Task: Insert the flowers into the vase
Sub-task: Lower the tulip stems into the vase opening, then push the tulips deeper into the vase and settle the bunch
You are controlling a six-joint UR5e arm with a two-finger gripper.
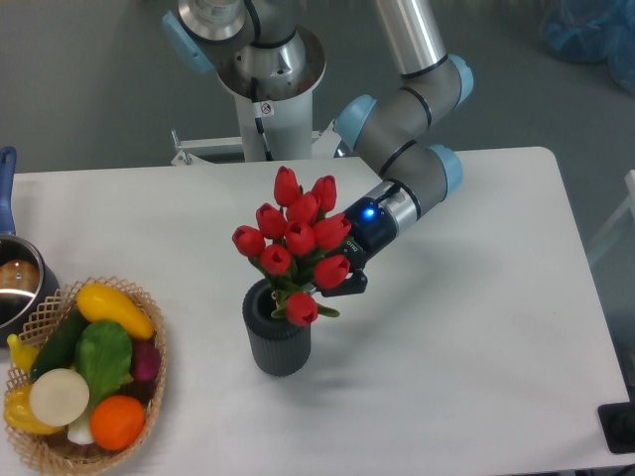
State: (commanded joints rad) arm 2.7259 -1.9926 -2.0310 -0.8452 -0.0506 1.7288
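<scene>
The hand (pixel 332 283) is clamped on the bunch of red tulip buds with green stems (pixel 295 241), whose stems dip into the mouth of the small dark grey ribbed cylindrical vase (pixel 278 337). The bunch leans right of the vase; letting go now could tip it out or topple the vase onto the white table (pixel 476 297).

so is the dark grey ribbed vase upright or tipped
Upright: the dark grey ribbed vase stands on its base, round mouth facing up under the red tulips.
</scene>
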